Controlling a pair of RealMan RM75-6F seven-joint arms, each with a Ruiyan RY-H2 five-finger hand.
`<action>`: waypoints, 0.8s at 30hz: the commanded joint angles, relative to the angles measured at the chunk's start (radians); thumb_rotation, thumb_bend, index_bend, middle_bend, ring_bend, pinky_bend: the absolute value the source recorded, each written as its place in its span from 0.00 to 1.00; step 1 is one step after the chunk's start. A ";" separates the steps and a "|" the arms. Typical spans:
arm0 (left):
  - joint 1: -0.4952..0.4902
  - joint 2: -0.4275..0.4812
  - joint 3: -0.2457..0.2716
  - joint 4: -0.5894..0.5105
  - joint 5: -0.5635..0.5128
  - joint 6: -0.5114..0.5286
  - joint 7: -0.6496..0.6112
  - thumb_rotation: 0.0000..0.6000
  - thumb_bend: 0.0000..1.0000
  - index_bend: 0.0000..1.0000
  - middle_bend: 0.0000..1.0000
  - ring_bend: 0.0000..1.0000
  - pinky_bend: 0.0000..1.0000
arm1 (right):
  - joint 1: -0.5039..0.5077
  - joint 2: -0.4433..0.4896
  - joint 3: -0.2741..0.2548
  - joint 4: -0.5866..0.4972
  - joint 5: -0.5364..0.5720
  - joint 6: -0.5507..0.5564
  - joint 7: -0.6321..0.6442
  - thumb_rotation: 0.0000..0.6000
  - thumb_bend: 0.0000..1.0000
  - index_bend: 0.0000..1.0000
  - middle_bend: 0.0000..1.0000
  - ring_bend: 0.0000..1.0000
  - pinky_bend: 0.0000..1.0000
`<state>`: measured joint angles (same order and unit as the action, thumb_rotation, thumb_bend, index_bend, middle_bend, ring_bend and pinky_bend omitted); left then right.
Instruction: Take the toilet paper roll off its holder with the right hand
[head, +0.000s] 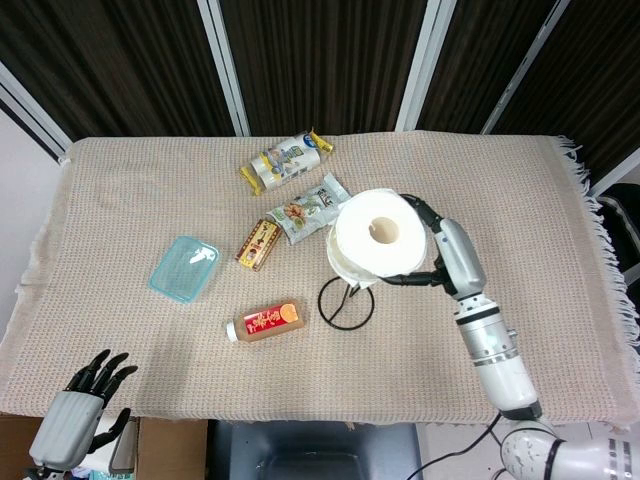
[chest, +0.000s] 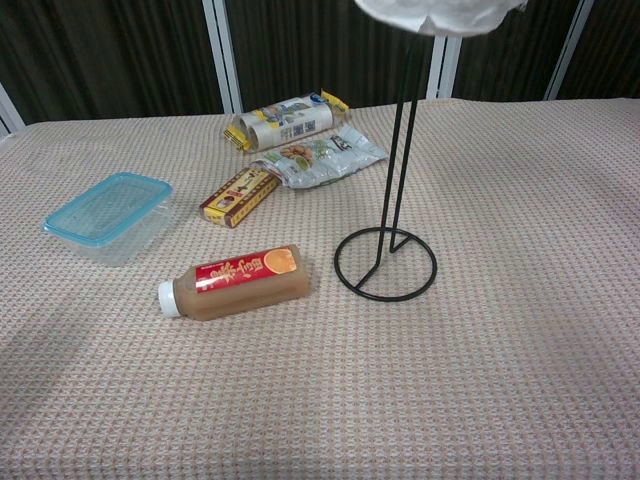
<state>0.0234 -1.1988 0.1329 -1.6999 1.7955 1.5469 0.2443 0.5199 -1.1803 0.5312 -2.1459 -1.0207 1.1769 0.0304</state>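
Observation:
My right hand (head: 448, 255) grips a white toilet paper roll (head: 378, 236) from its right side and holds it high above the table. In the chest view only the roll's bottom edge (chest: 440, 14) shows at the top of the frame, over the rod. The black wire holder (chest: 388, 228) stands on the cloth with its ring base (head: 346, 303) bare. My left hand (head: 85, 405) hovers above the table's front left edge, fingers apart, holding nothing.
A brown drink bottle (head: 266, 320) lies left of the holder's base. Further left sits a blue lidded container (head: 185, 267). A red snack bar (head: 259, 243) and two snack packets (head: 314, 209) (head: 286, 161) lie behind the holder. The woven cloth (head: 540, 230) covers the table.

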 joint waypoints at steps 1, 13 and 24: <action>0.000 0.000 0.000 0.000 -0.003 -0.001 0.000 1.00 0.40 0.23 0.13 0.06 0.25 | -0.028 0.067 0.040 -0.055 0.011 0.033 0.022 1.00 0.12 0.74 0.52 0.50 0.48; -0.001 -0.003 -0.003 0.004 -0.011 -0.002 -0.013 1.00 0.40 0.23 0.13 0.06 0.25 | -0.289 0.183 -0.179 0.017 -0.131 0.236 -0.050 1.00 0.12 0.73 0.52 0.50 0.48; -0.003 -0.005 -0.013 0.002 -0.026 -0.005 -0.012 1.00 0.39 0.23 0.13 0.06 0.25 | -0.331 0.062 -0.359 0.415 -0.252 0.130 0.129 1.00 0.12 0.68 0.52 0.39 0.37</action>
<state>0.0201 -1.2037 0.1204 -1.6982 1.7695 1.5418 0.2318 0.1969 -1.0785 0.2238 -1.8217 -1.2323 1.3610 0.0875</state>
